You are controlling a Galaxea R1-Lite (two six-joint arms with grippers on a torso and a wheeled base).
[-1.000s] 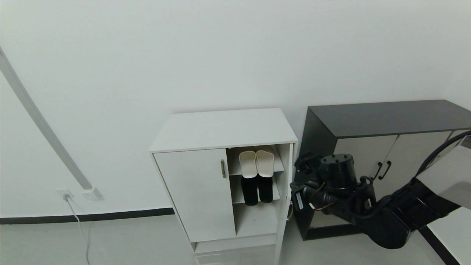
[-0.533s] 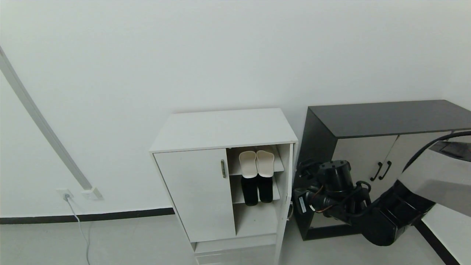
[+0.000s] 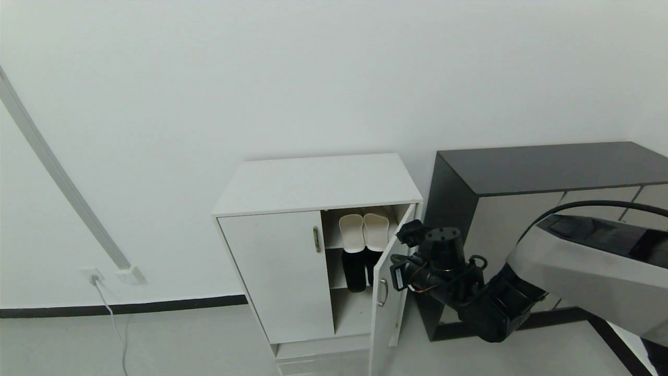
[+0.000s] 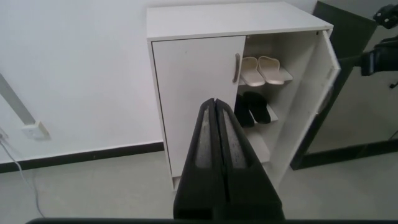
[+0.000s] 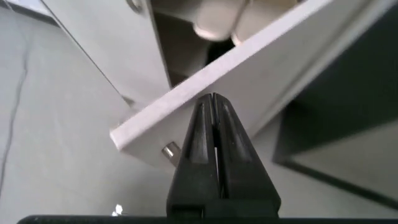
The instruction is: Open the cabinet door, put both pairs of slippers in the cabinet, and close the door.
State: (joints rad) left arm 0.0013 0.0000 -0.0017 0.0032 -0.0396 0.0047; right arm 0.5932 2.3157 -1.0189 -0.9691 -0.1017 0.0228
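The white cabinet (image 3: 318, 183) has its left door (image 3: 282, 271) closed and its right door (image 3: 387, 308) standing partly ajar. A white pair of slippers (image 3: 364, 232) lies on the top shelf, and a black pair (image 3: 355, 271) on the shelf below, partly hidden by the door. My right gripper (image 5: 214, 101) is shut, its tips against the outer face of the right door (image 5: 249, 81) above the handle (image 5: 169, 149). My left gripper (image 4: 216, 107) is shut and holds nothing, hanging well in front of the cabinet (image 4: 236, 18).
A black cabinet (image 3: 543, 167) stands against the wall right beside the white one, behind my right arm (image 3: 469, 297). A wall socket with a cable (image 3: 94, 278) is low on the wall at the left. Open floor lies in front of the cabinet.
The right door has swung from fully open to partly ajar. My right arm has moved left with it, against the door's outer face.
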